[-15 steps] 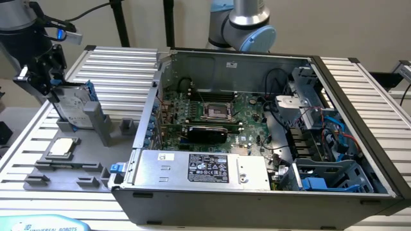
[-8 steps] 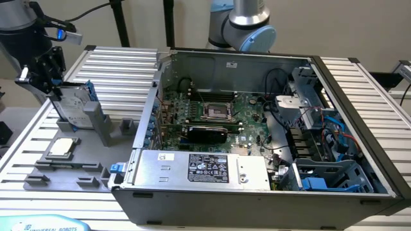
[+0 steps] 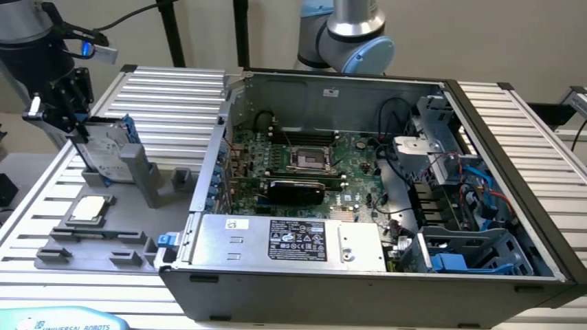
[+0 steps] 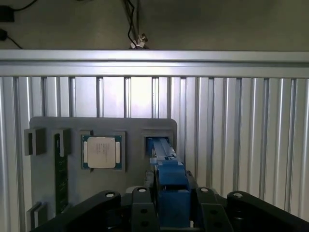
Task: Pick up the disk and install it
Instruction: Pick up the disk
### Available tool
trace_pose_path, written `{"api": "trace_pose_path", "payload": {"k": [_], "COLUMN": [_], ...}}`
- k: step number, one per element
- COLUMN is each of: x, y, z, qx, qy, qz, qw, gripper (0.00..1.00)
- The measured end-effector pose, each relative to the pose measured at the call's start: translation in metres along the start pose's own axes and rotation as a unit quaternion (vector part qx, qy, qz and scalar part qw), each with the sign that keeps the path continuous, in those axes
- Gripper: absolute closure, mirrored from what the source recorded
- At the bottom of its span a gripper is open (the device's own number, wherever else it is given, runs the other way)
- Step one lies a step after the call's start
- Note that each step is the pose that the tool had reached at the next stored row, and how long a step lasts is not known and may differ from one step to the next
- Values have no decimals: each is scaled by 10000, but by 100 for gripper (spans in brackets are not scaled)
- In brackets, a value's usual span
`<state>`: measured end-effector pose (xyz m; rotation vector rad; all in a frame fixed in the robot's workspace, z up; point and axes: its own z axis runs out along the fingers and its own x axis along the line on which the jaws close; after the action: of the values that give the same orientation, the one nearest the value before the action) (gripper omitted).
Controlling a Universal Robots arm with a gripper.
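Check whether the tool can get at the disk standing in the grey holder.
Probably yes. The tool is right at the upper edge of the disk, whose blue frame appears close up in the wrist view, and nothing stands between them.

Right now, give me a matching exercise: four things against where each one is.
Things:
1 disk
2 CPU chip
3 power-supply box
4 tool

Places:
a flat on the grey fixture
b clamped on the disk's blue edge
c upright in the fixture's slot
d inside the computer case

Pairs: 1-c, 2-a, 3-d, 4-b.
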<state>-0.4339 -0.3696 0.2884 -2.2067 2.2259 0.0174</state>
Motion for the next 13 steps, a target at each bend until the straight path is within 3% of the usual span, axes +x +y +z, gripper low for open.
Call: {"api": "trace_pose_path", "payload": {"k": [1,13], "x": [0,43], "y": [0,0], "z": [0,0], "qx": [0,0], "qy": [0,0], "qz": [0,0], "qw": [10000,10000], "gripper": [67,67]}}
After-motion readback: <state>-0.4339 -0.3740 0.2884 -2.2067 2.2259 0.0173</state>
